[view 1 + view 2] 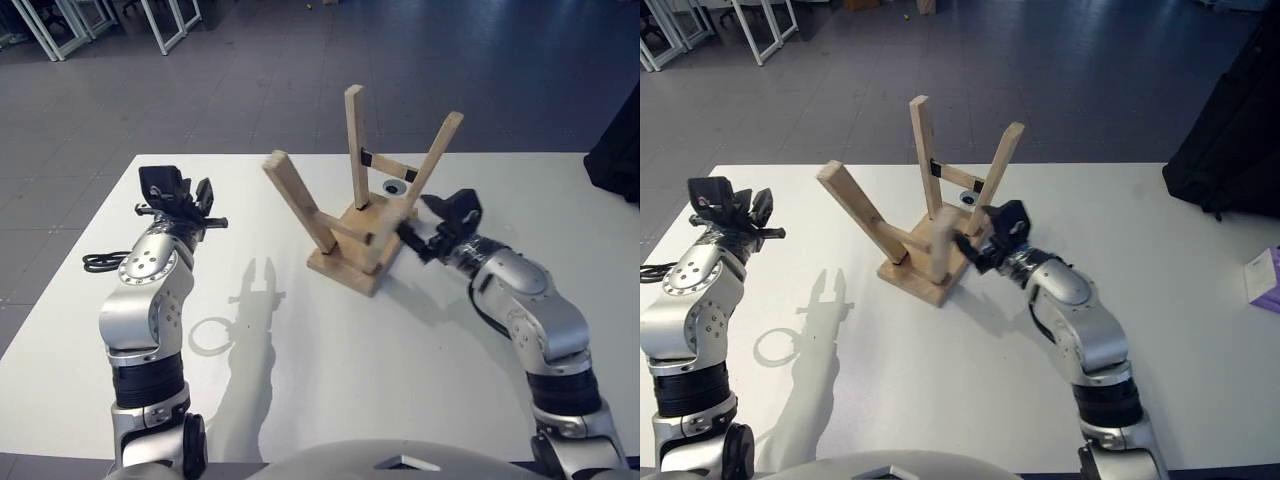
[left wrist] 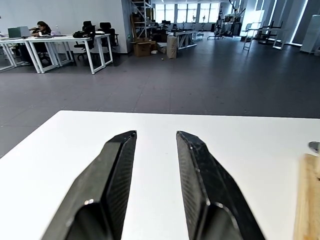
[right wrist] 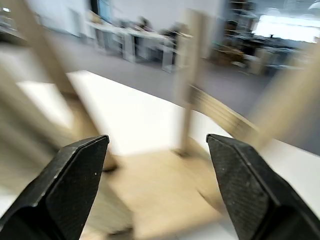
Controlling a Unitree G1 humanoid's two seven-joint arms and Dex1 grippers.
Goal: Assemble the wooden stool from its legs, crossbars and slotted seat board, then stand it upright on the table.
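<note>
The wooden stool (image 1: 352,232) rests upside down and tilted on the white table (image 1: 330,380). Its seat board (image 1: 350,265) is on the tabletop, four legs (image 1: 356,140) point up, and a crossbar (image 1: 390,166) joins two of them. My right gripper (image 1: 410,236) is open at the board's right edge, next to a leg. In the right wrist view its fingers (image 3: 75,185) stand wide apart with the blurred board (image 3: 160,190) and legs ahead. My left gripper (image 1: 205,205) is raised over the table's left part, open and empty (image 2: 155,136), well clear of the stool.
A black cable (image 1: 100,262) lies at the table's left edge. A round grommet hole (image 1: 394,187) is behind the stool. A black bag (image 1: 1230,140) stands off the right side, and a small purple box (image 1: 1265,278) lies at the far right.
</note>
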